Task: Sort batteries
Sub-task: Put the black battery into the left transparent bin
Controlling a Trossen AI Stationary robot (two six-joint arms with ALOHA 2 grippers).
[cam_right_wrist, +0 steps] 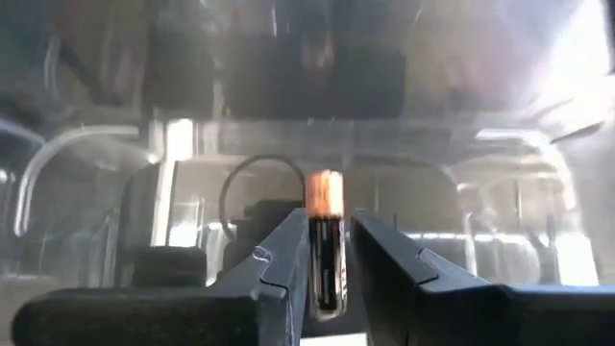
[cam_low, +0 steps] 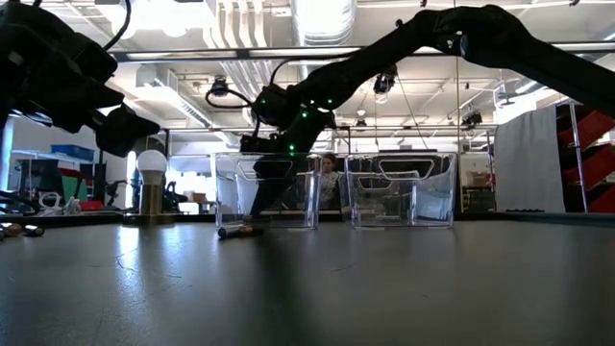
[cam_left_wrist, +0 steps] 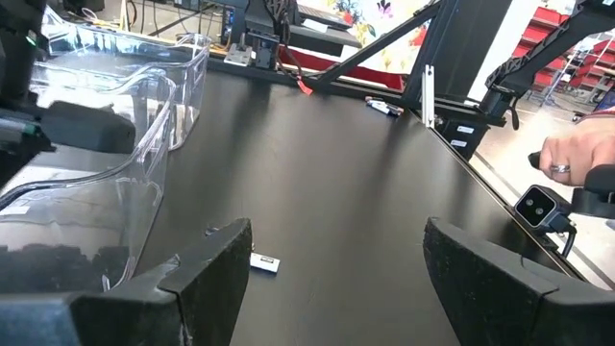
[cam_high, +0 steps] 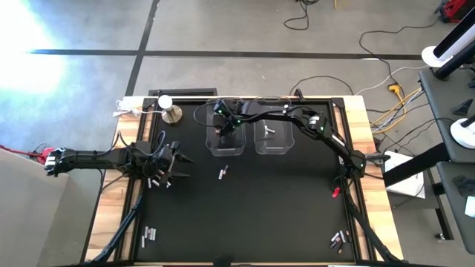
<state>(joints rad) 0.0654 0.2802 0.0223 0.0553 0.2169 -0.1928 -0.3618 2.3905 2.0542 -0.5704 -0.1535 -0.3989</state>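
The black desk (cam_high: 245, 215) carries two clear plastic bins side by side near its far edge: the left bin (cam_high: 225, 141) and the right bin (cam_high: 273, 139). The right arm reaches across from its own side so that the right gripper (cam_high: 226, 124) hangs over the left bin, its fingers clenched on a dark battery with a copper-coloured end (cam_right_wrist: 325, 245), held upright by the middle of its body with the bright end standing clear above the fingertips. What already lies in the left bin cannot be made out under the gripper; the right bin holds at least one small pale cell (cam_high: 270, 129). The left gripper (cam_high: 167, 165) hovers low over the desk's left part, fingers (cam_left_wrist: 207, 274) spread wide and released, holding nothing, with a few loose batteries (cam_high: 158, 180) just beside it. Other cells lie scattered: one pair near the middle (cam_high: 223, 173), a group at the front left (cam_high: 148, 236), another at the front right (cam_high: 339, 239). Judging by their look, these cells are light, rigid and smooth-skinned, so they will likely roll on the desk and slip if pinched near an end; a grasp across the middle of the barrel seems the safest hold.
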